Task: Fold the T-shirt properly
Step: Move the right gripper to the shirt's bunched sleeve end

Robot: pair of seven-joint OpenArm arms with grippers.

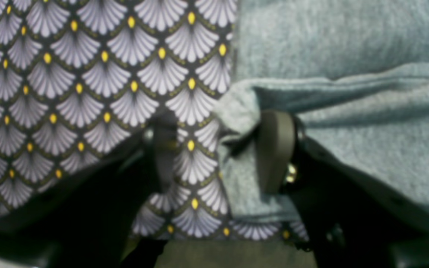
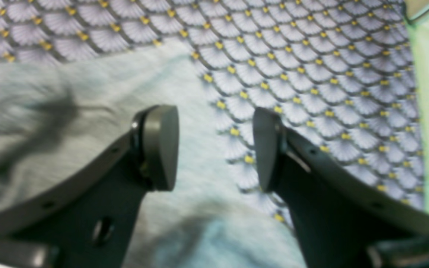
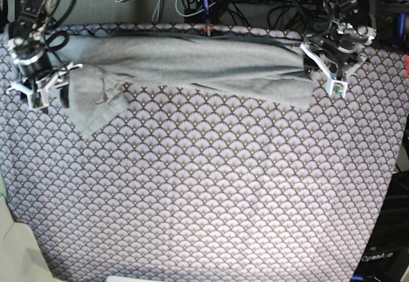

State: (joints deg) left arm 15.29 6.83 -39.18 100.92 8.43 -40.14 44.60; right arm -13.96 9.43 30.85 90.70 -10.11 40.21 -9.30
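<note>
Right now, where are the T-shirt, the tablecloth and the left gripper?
T-shirt (image 3: 204, 64): base view, middle of the bunched body.
Tablecloth (image 3: 204, 192): base view, bare patterned centre.
Left gripper (image 1: 220, 149): left wrist view, midway between its fingers.

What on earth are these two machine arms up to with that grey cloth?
Two robot arms are working on a plain light grey knit T-shirt, which lies bunched in a long strip along the far edge of a table covered by a purple scallop-patterned tablecloth. The left hand sits at one end with its fingers either side of the shirt's edge. The right hand hangs open above the other end, gripping nothing. No tidy fold shows yet.
</note>
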